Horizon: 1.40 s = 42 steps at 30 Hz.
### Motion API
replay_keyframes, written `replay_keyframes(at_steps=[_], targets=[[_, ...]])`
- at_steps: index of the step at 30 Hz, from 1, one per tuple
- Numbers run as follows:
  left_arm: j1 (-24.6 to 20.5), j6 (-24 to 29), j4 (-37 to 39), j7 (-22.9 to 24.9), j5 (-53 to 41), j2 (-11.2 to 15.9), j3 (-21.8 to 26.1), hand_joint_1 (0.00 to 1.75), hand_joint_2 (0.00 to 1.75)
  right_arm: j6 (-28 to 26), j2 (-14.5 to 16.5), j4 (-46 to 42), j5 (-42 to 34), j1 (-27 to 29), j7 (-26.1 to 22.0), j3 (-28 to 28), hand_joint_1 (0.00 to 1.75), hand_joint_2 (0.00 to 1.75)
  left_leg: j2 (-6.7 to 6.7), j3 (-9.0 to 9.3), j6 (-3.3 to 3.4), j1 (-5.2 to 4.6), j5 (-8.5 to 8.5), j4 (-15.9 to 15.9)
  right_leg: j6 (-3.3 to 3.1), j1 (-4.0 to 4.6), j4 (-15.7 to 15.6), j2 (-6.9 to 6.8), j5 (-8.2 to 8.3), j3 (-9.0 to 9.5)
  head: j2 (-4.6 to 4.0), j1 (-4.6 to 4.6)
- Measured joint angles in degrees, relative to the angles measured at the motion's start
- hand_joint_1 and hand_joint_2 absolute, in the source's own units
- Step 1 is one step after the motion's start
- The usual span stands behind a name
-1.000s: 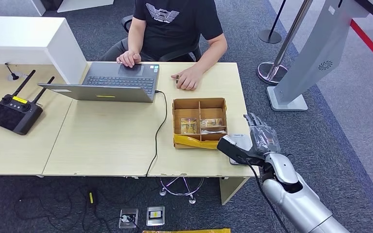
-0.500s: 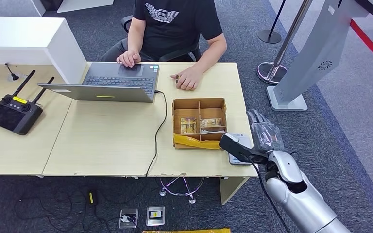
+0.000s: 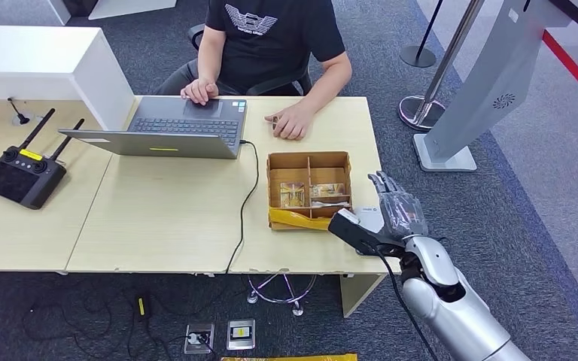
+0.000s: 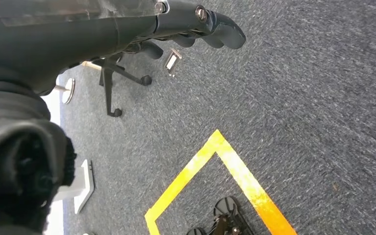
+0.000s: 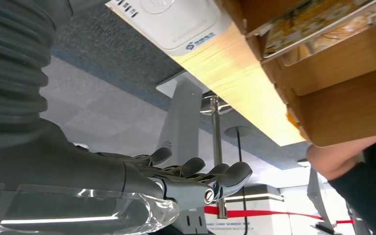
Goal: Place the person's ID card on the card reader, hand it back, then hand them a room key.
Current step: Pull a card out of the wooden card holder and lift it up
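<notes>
The left robot hand hangs over grey carpet, fingers open, holding nothing. On the pale wooden worktop, the brown cardboard divided box holds cards, likely the room keys. Just beside it lies the white flat card reader, bare. The right robot hand hovers there, fingers spread, empty. I see no ID card; every step looks undone.

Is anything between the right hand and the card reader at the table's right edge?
Nothing visible. The right hand hangs open beside the card reader, with no ID card seen on it or in the fingers. The cardboard box sits further in on the table, out of the way.
</notes>
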Motion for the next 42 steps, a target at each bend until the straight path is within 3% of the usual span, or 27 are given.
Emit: replay_keyframes(at_steps=[18, 42], targets=[[0.0, -0.7, 0.0, -0.3, -0.6, 1.0, 0.0, 0.00, 0.00, -4.2, 3.6, 4.6, -1.1, -1.1, -2.4, 2.2, 0.00, 1.75, -0.01, -0.02, 0.00, 0.00, 0.00, 0.0, 0.00, 0.00, 0.0, -0.03, 0.00, 0.00, 0.00, 0.00], [0.1, -3.6, 0.0, -1.7, -0.6, 1.5, 0.0, 0.00, 0.00, -1.7, 7.9, 6.5, 6.1, -1.6, 2.7, 2.3, 0.00, 1.75, -0.01, -0.01, 0.00, 0.00, 0.00, 0.0, 0.00, 0.00, 0.0, -0.02, 0.00, 0.00, 0.00, 0.01]])
